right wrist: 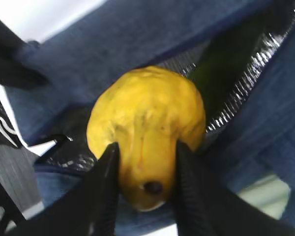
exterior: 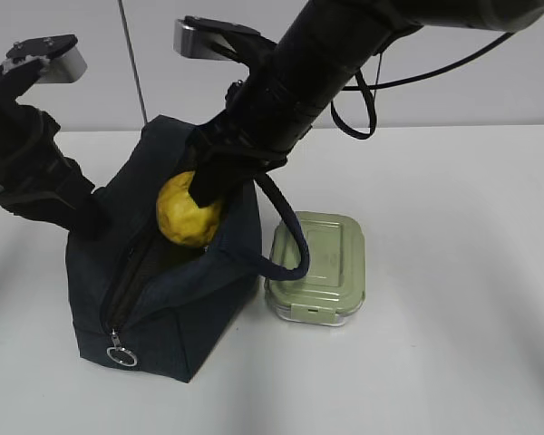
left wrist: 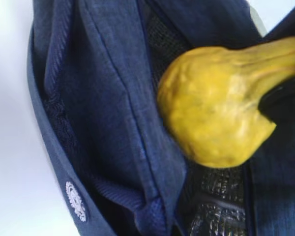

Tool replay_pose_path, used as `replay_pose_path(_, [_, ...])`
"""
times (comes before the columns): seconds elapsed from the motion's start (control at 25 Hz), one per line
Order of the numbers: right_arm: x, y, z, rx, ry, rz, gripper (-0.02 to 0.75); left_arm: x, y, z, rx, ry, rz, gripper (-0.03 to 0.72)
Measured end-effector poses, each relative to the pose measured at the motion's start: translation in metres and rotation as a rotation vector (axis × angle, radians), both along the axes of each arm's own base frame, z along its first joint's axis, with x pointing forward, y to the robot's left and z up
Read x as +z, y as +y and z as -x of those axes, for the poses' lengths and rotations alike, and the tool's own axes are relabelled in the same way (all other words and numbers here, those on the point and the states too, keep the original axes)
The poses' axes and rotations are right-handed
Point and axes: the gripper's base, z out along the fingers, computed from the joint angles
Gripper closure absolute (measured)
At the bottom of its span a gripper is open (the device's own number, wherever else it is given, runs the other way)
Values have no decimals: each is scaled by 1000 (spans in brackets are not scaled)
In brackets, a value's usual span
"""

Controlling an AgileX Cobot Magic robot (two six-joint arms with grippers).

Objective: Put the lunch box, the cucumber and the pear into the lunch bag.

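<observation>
On the white bench (exterior: 453, 272), the right tool (right wrist: 146, 196) is opening to let go of the pear (right wrist: 147, 132) at its narrow neck (firm, bumpy, unlikely to slip) over the open lunch bag (exterior: 177, 308). Beyond it lies dark green, probably the cucumber (right wrist: 226, 69). The left tool's state cannot be told.

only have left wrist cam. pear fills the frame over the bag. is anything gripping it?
Observer: It's being let go. The right hand is opening around the pear at its neck, stem end between the fingers.
Operator: Cucumber?
Observer: Already inside the lunch bag; the right wrist view shows the cucumber against the silvery lining.
Operator: Lunch box?
Observer: The lunch box sits on the table beside the bag, lid on.
</observation>
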Motion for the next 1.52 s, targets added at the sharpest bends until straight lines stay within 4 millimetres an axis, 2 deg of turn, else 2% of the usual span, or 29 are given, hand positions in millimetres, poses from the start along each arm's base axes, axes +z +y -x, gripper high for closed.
replay_pose_path(0.08, [0, 0, 1, 8, 9, 7, 398, 0, 0, 0, 0, 0, 0, 685])
replay_pose_path(0.2, [2, 2, 3, 26, 13, -22, 206, 0, 0, 0, 0, -1, 0, 685])
replay_pose_path(0.24, [5, 2, 4, 34, 5, -34, 177, 0, 0, 0, 1, -2, 0, 685])
replay_pose_path(0.4, [29, -10, 8, 14, -60, -74, 163, 0, 0, 0, 1, -2, -1, 685])
replay_pose_path(0.48, [38, -25, 10, -33, -89, -86, 175, 0, 0, 0, 1, -2, -1, 685])
replay_pose_path(0.56, [38, -57, 12, -150, -105, -105, 182, 0, 0, 0, 0, -2, -2, 685])
replay_pose_path(0.64, [22, -87, 20, -276, -57, -135, 184, 0, 0, 0, 0, -2, -2, 685])
replay_pose_path(0.76, [-15, -130, 26, -450, 53, -218, 187, 0, 0, 0, 0, -2, -2, 685])
replay_pose_path(0.88, [-52, -158, 27, -580, 161, -292, 188, 0, 0, 0, 0, -2, -2, 685])
replay_pose_path(1.0, [-76, -166, 20, -608, 243, -327, 186, 0, 0, 0, 0, -2, -3, 685])
replay_pose_path(1.2, [-109, -164, 12, -631, 345, -366, 183, 0, 0, 0, -1, 0, -3, 685])
replay_pose_path(1.36, [-127, -163, 8, -650, 383, -370, 181, 0, 0, 0, -2, 1, -4, 685])
replay_pose_path(1.52, [-136, -163, 6, -656, 387, -368, 180, 0, 0, 0, -2, 1, -4, 685])
